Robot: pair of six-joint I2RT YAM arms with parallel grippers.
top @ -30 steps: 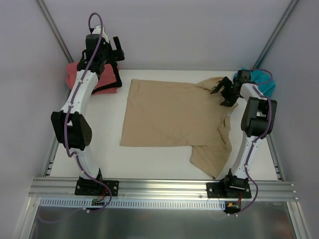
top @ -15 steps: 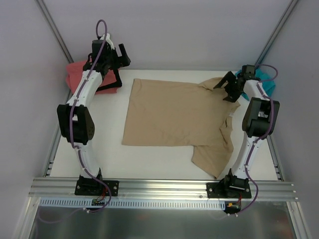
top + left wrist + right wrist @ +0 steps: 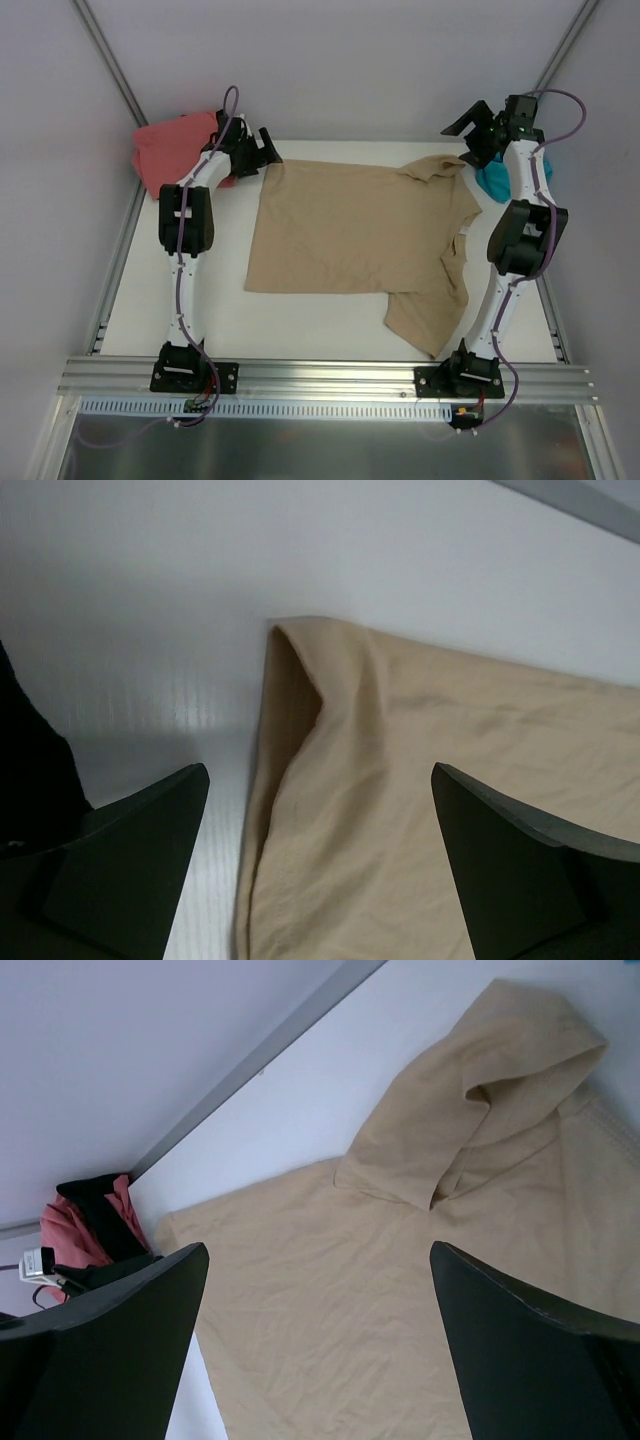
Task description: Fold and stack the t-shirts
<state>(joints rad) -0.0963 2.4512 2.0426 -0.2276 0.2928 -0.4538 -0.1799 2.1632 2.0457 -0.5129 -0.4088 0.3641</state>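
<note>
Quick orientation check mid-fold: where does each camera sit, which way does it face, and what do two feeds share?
Top external: above and behind the bases, looking down on the table; both arms show, left gripper and right gripper open.
Left wrist: on the left arm, looking down at the far-left corner of the tan shirt; its two fingers show.
Right wrist: raised far right, looking across that shirt toward the pink shirt; its fingers show.
Shared: both wrists see the tan shirt.
</note>
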